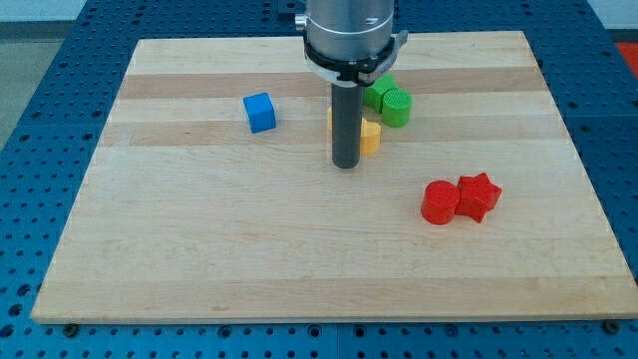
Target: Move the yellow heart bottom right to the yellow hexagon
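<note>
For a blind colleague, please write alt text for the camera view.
A dark rod stands on a wooden board, my tip just left of a yellow block it partly hides. Two green blocks touch behind them, a blue cube lies to the view's left, and a red cylinder touches a red star at lower right.

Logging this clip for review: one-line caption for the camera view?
My tip sits beside the yellow blocks, green blocks behind, blue cube left, red pair lower right.
</note>
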